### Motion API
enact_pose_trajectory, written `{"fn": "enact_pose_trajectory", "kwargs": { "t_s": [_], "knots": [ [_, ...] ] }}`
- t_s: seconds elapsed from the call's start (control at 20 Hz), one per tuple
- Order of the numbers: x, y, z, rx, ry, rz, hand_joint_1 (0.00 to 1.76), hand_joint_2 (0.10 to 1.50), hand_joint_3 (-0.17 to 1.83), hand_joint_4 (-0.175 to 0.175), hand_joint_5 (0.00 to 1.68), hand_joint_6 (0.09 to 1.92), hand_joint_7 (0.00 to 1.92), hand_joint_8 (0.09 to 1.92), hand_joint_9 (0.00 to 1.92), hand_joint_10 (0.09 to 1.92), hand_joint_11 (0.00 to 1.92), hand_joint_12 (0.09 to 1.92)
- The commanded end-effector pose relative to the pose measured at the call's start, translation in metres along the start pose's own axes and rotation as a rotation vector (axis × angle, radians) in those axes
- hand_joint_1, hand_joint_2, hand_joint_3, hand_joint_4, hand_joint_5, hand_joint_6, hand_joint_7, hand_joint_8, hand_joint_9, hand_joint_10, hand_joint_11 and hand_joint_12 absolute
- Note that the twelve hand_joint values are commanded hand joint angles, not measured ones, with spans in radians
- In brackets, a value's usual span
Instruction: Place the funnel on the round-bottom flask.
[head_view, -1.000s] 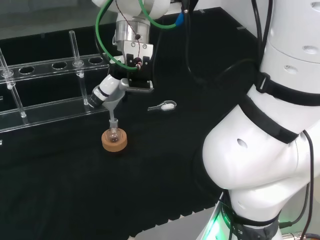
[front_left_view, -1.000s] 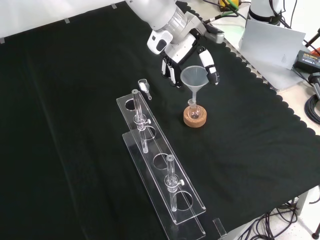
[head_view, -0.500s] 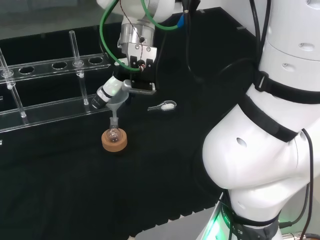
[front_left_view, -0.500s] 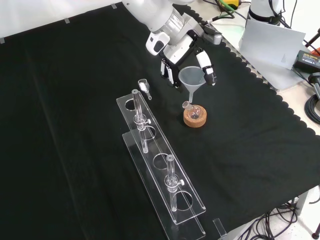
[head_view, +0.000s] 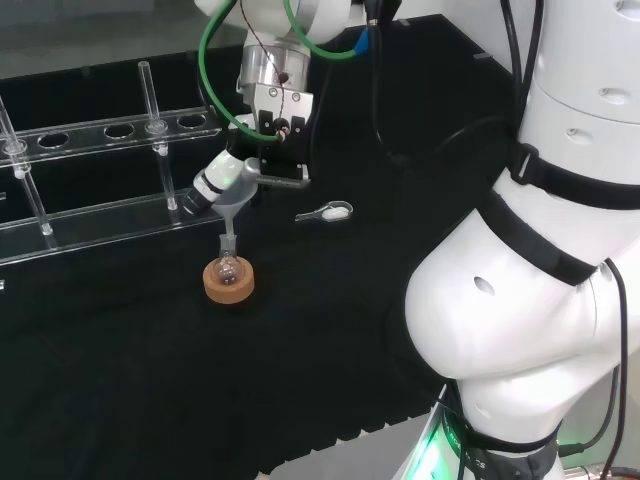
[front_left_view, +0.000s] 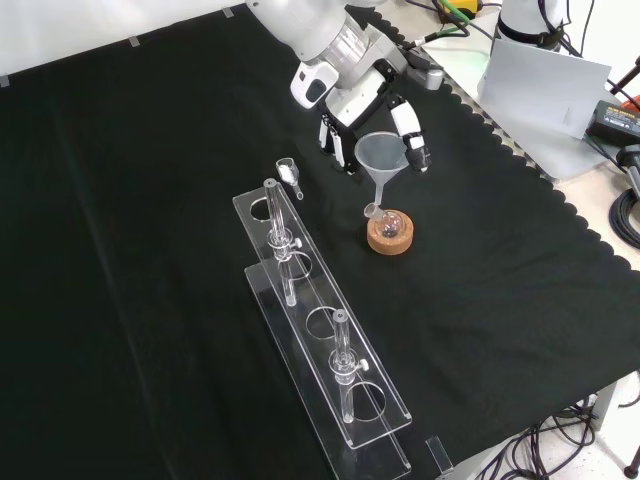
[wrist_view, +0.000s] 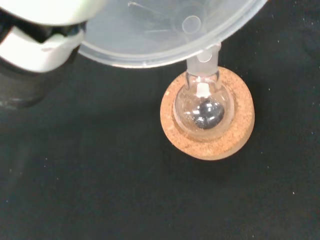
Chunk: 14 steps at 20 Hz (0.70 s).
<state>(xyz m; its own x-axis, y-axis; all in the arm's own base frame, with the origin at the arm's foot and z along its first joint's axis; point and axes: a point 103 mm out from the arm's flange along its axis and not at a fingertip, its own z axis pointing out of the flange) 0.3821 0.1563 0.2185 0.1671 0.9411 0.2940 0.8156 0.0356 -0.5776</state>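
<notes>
A clear plastic funnel (front_left_view: 381, 157) hangs in my hand (front_left_view: 345, 95), whose fingers (front_left_view: 412, 137) curl round its cone. Its stem reaches down beside the neck of a small round-bottom flask (front_left_view: 384, 219) that sits in a cork ring (front_left_view: 390, 236). In the front view the flask leans with its neck tipped left. The head view has the funnel (head_view: 230, 203) straight above the flask (head_view: 228, 267), with the hand (head_view: 262, 165) above and to the right. The wrist view looks past the funnel's rim (wrist_view: 165, 30) onto the flask's bulb (wrist_view: 204, 106), the ring (wrist_view: 207, 145), and a white fingertip (wrist_view: 40, 45).
A long clear tube rack (front_left_view: 318, 330) with a few glass tubes stands left of and in front of the flask in the front view. A small scoop (head_view: 327, 212) lies on the cloth just right of the hand in the head view. The arm's white links (head_view: 530, 280) stand at the head view's right.
The hand has shifted the funnel a little to the left in the front view. The flask, upright a second ago, now leans in its cork ring with the stem beside its neck.
</notes>
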Motion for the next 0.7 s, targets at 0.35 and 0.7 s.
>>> {"fn": "enact_pose_trajectory", "kwargs": {
  "t_s": [0.35,0.7],
  "knots": [
    [0.001,0.009,-0.018,-0.026,-0.016,-0.016,0.98,0.50,0.70,-0.022,1.07,0.52,1.37,0.27,1.32,0.16,0.59,1.31],
    [-0.004,0.017,-0.015,-0.017,-0.019,-0.004,0.98,0.50,0.70,-0.022,1.07,0.52,1.37,0.27,1.32,0.16,0.58,1.31]
  ]
}}
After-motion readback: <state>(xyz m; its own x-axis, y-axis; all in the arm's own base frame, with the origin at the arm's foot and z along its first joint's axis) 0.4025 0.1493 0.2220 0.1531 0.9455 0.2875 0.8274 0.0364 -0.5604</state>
